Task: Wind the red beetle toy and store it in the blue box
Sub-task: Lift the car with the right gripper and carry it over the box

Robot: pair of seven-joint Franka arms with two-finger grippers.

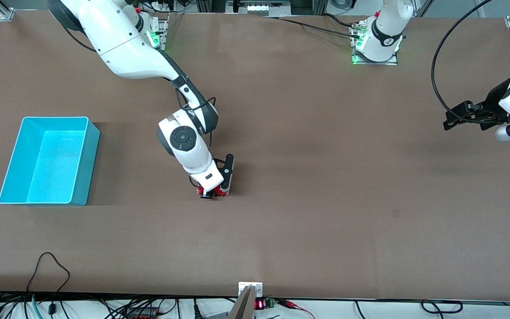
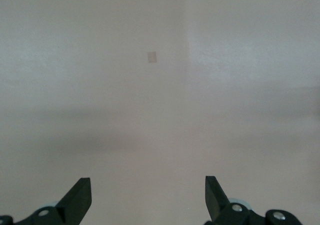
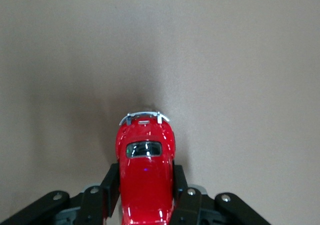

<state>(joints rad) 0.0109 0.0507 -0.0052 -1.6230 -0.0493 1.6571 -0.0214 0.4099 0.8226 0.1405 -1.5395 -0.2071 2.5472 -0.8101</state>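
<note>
Right gripper (image 3: 146, 195) is down at mid-table, its fingers clamped on the flanks of the beetle (image 3: 145, 172), which sits on the table under it. Grasp looks made; winding and storing remain. The box (image 1: 84, 164) stands empty toward the right arm's end. The beetle is glossy red with a silvery bumper. Left gripper (image 2: 148, 197) waits open over bare table.

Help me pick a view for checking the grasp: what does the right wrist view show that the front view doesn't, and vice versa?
Only the right wrist view: the fingers pressed against both sides of the red beetle toy.
Only the front view: the blue box, empty, and the left gripper waiting open.
Both: the right gripper shut on the toy at the table.
</note>
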